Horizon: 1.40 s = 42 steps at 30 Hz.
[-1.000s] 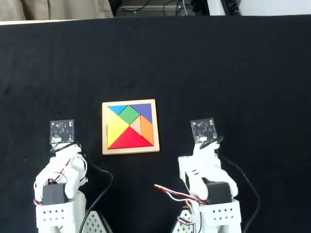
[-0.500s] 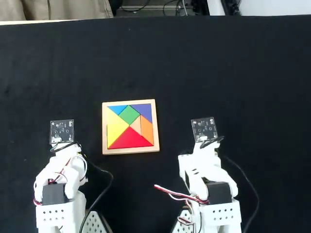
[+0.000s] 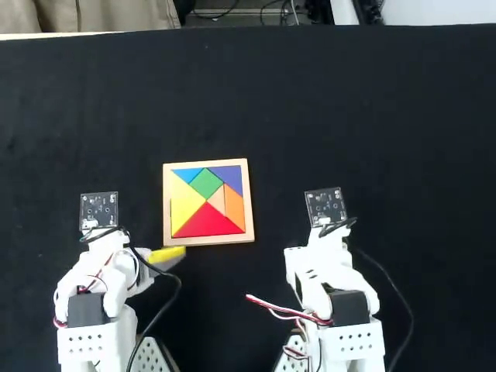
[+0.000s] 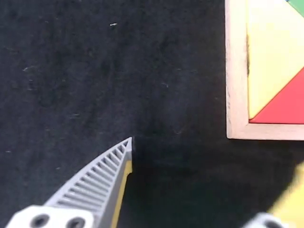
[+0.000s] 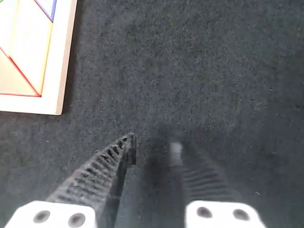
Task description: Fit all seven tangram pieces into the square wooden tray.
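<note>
Wooden tray [image 3: 167, 203] full: seven of seven

You get the full count from the high view alone. Seven pieces lie flat inside the tray on the black cloth [image 3: 372, 116], with the yellow triangle [image 3: 184, 211] and red triangle [image 3: 208, 223] nearest your arms.

The left wrist view gives you one tray corner [image 4: 236, 71]. It also shows the left gripper [image 4: 209, 175] spread wide, holding nothing. From above, its yellow finger [image 3: 167, 254] juts toward that corner, apart from it.

The right wrist view shows the right gripper [image 5: 153, 145] parted by a narrow gap, empty, over cloth. The tray rim [image 5: 59, 61] sits well off to one side.

Print on the small square boards [image 3: 99, 209] atop each arm is too small to read.
</note>
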{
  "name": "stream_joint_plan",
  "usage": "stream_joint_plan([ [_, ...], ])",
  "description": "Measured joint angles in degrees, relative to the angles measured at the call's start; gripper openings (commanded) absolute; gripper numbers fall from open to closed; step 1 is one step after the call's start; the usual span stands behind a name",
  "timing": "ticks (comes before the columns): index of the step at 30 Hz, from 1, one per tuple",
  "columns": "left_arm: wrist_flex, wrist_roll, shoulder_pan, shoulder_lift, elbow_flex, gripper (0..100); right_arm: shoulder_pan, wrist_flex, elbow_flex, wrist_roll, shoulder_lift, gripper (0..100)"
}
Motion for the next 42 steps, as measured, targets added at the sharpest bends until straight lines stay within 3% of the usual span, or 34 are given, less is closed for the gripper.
stream_joint_plan([
  [3,0.0,0.0,0.0,0.0,0.0,89,0.0,1.6,0.2,-0.1,0.0,62.7],
  [8,0.0,0.0,0.0,0.0,0.0,90,-1.5,1.6,0.2,-0.1,0.0,55.4],
  [12,0.0,0.0,0.0,0.0,0.0,90,-1.9,1.6,0.2,-0.1,0.0,37.4],
  [17,0.0,0.0,0.0,0.0,0.0,90,-1.9,1.6,0.2,-0.1,0.0,1.8],
  [22,0.0,0.0,0.0,0.0,0.0,90,-1.9,1.8,0.2,-0.1,0.0,10.8],
  [29,0.0,1.8,0.0,0.0,0.0,86,-1.9,1.9,0.2,0.0,0.0,11.0],
  [32,0.0,10.2,0.0,0.0,0.0,72,-1.9,1.9,0.2,0.0,0.0,11.0],
  [35,0.0,24.1,0.9,0.0,0.0,55,-1.9,1.9,0.2,0.0,0.0,11.0],
  [39,1.2,44.0,9.2,-0.5,0.0,37,-1.9,1.9,0.2,0.0,0.0,11.0],
  [42,1.1,52.5,17.8,-0.7,0.0,31,-1.9,1.9,0.2,0.0,0.0,11.0],
])
